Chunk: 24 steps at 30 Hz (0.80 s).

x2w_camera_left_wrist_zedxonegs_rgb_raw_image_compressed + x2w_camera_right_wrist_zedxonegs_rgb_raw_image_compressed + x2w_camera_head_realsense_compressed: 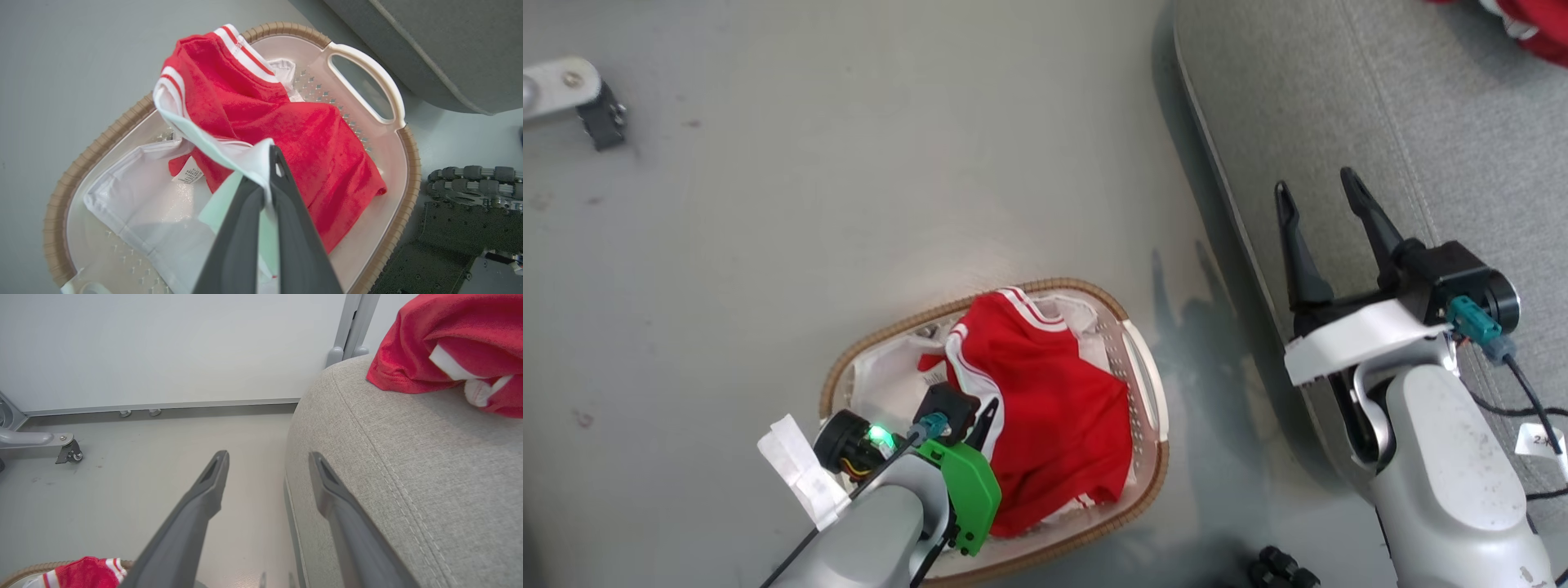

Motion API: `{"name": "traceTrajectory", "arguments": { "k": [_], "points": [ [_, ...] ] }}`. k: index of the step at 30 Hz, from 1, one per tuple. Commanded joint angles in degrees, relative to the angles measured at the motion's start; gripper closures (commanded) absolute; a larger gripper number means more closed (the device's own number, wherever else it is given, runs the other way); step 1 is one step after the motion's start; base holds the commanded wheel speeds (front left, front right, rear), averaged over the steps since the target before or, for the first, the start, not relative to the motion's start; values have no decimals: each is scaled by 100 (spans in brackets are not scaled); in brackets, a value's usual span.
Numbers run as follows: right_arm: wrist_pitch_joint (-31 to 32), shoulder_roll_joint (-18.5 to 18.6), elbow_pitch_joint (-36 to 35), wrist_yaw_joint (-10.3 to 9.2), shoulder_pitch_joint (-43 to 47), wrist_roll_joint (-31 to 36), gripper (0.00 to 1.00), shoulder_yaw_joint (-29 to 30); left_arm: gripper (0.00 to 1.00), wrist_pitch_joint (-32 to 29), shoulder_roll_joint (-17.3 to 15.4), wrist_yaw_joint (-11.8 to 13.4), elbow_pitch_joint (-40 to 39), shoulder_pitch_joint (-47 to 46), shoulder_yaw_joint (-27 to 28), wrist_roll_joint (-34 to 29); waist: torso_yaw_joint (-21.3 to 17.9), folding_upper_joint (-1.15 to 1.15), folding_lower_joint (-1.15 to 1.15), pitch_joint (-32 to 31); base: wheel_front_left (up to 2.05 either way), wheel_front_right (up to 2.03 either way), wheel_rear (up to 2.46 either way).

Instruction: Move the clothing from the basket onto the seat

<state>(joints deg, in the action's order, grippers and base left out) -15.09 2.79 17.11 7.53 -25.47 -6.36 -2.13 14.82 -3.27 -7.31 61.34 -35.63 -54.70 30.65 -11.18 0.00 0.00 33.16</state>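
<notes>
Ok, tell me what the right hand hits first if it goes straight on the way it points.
Nothing near. The open right hand aims over the floor, just past the seat, at the white wall. Its finger on the seat side might graze it; depth is unclear.

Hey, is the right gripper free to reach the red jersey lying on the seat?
Probably yes. The right gripper is open and empty at the near edge of the seat, and nothing but bare cushion lies between it and the red jersey further along.
</notes>
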Motion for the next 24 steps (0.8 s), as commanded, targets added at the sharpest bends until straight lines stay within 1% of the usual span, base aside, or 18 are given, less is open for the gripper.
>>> {"name": "traceTrajectory", "arguments": {
  "k": [1, 4, 10, 13, 17, 21, 24],
  "points": [
    [-11, 21, 49, -7, 156, 76, 0, 39, 100, 41, -63, -19, -110, 125, 4, 15, 385, 0, 0, -718, 0, 0, 0],
    [-11, 22, 130, -7, 366, 155, 0, 91, 100, 43, -179, -17, -530, 233, 119, 38, 541, 0, 0, -1145, 0, 0, 0],
    [-11, 22, 274, -7, 789, 296, 0, 166, 100, 41, -473, -19, -1367, 382, 314, -120, 805, 0, 0, -1939, 0, 0, 0],
    [-11, 22, 330, -7, 965, 308, 0, 148, 100, 41, -636, 64, -1821, 429, 424, -243, 859, 0, 0, -2278, 0, 0, 0],
    [-11, 22, 403, -7, 1206, 317, 0, 136, 100, 43, -890, 90, -2340, 498, 456, -454, 889, 0, 0, -2714, 0, 0, 0],
    [-11, 21, 441, -8, 1413, 323, 0, 151, 100, 32, -1142, 80, -2772, 309, 381, -623, 894, 0, 0, -3031, 0, 0, 0],
    [-11, 20, 485, -7, 1548, 312, 0, 136, 100, -79, -1398, 59, -3118, 95, 339, -768, 884, 0, 0, -3239, 0, 0, 0]
  ]
}}
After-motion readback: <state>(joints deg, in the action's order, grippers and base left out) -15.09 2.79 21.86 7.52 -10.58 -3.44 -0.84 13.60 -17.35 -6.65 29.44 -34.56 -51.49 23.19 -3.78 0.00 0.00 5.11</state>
